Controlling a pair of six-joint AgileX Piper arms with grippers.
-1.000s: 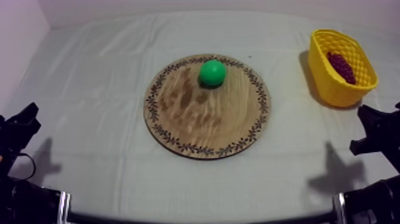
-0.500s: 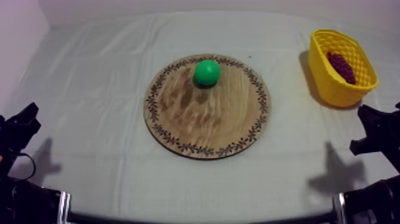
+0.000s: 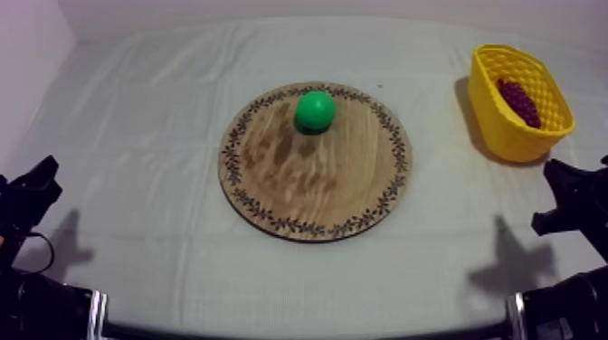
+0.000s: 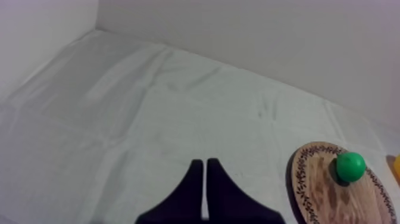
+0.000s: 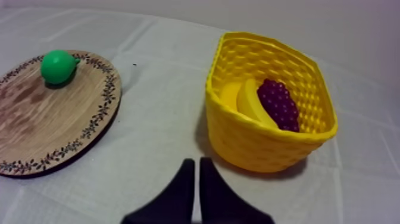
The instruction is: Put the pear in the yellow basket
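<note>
A green pear [image 3: 315, 109] lies on the far part of the round wooden board [image 3: 344, 194] with a patterned rim, mid-table. The pear [image 5: 58, 65] and board [image 5: 36, 119] are also in the right wrist view, left of the yellow basket [image 5: 256, 143]. The yellow basket [image 3: 507, 136] stands at the far right and holds a bunch of grapes [image 3: 519, 99] and a banana [image 5: 241, 98]. My left gripper [image 4: 204, 179] rests shut over bare cloth, well away from the board [image 4: 321, 190]. My right gripper [image 5: 196, 179] is shut, just in front of the basket.
Wrinkled grey-white cloth covers the table, with bare stretches all round the board. A pale wall runs along the back and the left side. Both arms [image 3: 27, 203] [image 3: 574, 203] sit low at the near corners.
The pear has rolled a little to the left on the board. Neither arm has moved.
</note>
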